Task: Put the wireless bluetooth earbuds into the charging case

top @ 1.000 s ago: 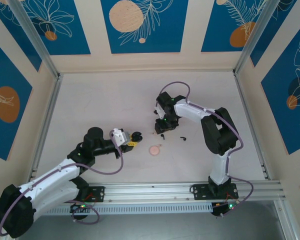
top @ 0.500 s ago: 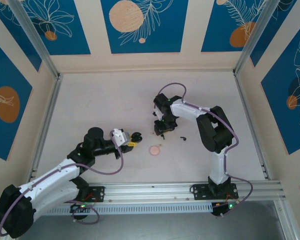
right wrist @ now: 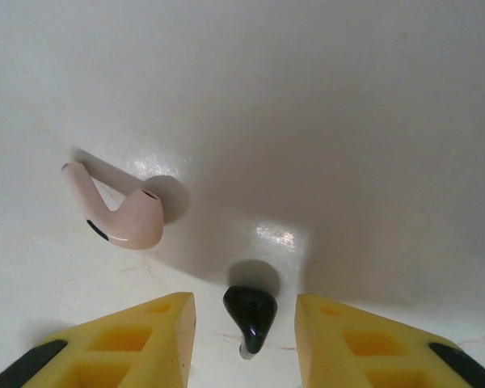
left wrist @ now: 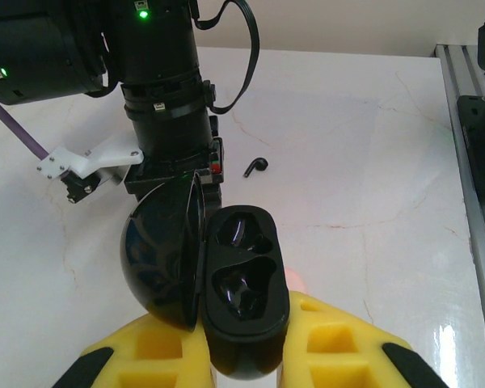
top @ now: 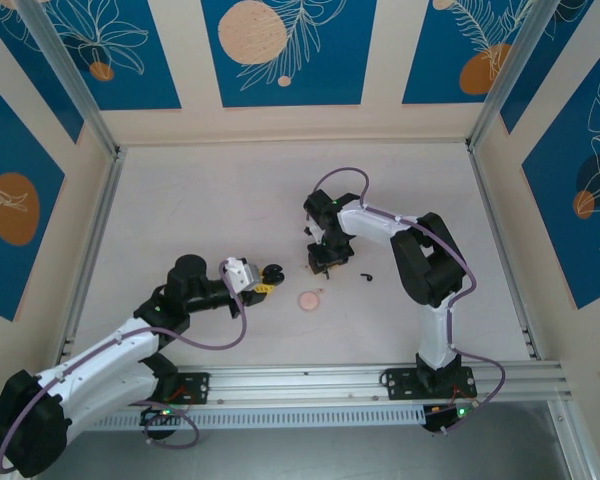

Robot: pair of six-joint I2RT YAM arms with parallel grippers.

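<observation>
Where blue panels (top: 280, 50) rise, the table (top: 210, 200) gleams pale; earbuds (top: 364, 277) dot it.

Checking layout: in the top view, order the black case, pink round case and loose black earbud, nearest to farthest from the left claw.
1. Black case: held in the left claw.
2. Pink round case: just to its right.
3. Loose black earbud: farther right still.

The case (left wrist: 242, 301) is glossy black, one earbud (right wrist: 123, 215) pale pink, another earbud (right wrist: 250, 312) black, the bench (right wrist: 347, 97) white and faintly veined.
</observation>
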